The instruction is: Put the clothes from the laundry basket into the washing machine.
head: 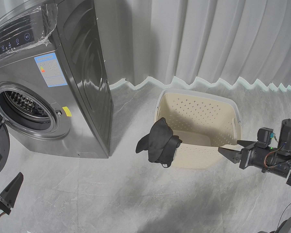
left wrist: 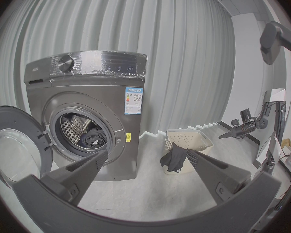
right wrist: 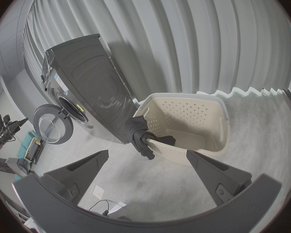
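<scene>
Currently the laundry basket [head: 197,93], cream plastic with small star-shaped holes, stands on the grey stone-look floor [head: 119,191] to the right of the washing machine [head: 84,81], a gap of floor between them. A black garment [head: 160,143] is draped over the basket's rim at the near corner on the machine's side. Part hangs down the outer wall and part trails inside onto the basket's bottom.

Right gripper [head: 228,146] is off the basket's right side, tips pointing towards it, fingers [right wrist: 87,169] spread wide and holding nothing. The garment sits at the opposite corner, across the basket's width from these tips, not touching them. In the right wrist view it lies beyond the gap between the two fingers, well apart.

Left gripper [left wrist: 147,153] is out in front of the machine, near its open front. Its fingers [left wrist: 213,175] are also spread and empty. Past them, the draped garment and the basket sit farther off on the floor, clear of both pads.

Machine door [left wrist: 16,146] is swung fully open on its left hinge. The drum [head: 25,105] is exposed, and a dark piece of clothing [left wrist: 93,138] lies in its lower part.

White pleated curtains [head: 200,33] hang behind the basket and the machine.
</scene>
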You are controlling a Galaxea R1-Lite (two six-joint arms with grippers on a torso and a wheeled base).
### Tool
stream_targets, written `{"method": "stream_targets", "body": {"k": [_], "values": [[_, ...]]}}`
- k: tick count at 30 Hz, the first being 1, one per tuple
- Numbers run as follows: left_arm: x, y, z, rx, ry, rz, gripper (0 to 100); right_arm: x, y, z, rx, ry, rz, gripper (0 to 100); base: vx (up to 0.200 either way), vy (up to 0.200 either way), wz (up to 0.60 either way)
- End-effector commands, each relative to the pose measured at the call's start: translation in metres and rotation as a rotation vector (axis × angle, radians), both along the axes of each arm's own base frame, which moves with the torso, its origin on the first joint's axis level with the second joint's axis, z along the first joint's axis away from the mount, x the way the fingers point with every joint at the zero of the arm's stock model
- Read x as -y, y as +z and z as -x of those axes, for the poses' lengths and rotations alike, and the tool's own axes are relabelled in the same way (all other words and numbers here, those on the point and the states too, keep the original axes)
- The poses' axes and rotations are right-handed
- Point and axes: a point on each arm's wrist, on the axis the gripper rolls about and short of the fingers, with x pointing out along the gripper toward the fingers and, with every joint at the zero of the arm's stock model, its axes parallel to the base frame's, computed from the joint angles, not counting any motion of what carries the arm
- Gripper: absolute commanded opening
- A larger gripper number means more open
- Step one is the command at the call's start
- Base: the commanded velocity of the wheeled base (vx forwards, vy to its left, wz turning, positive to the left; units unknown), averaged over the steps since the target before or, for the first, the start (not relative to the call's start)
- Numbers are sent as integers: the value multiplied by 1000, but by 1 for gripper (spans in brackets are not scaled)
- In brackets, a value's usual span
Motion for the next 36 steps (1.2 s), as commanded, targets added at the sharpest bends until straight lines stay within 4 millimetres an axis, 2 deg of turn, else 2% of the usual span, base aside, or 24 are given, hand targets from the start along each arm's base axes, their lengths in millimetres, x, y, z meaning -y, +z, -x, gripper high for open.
{"method": "stream_targets", "body": {"k": [1,6,13,19,30,36], "values": [[5,-10,-35,-150,-36,-8,100,-28,-25,-40,-39,19,15,100,0,0,0],[5,-26,-35,-158,-40,3,100,-44,-32,-59,-19,39,10,100,0,0,0],[6,-36,-30,-173,-78,52,100,-64,-47,-82,-22,45,20,100,0,0,0],[6,-40,-22,-159,-128,81,100,-78,-60,-101,-13,61,20,100,0,0,0],[6,-48,-20,-176,-132,80,100,-110,-89,-127,-29,102,31,100,0,0,0],[5,-48,-19,-173,-133,80,100,-115,-98,-140,-15,99,25,100,0,0,0]]}}
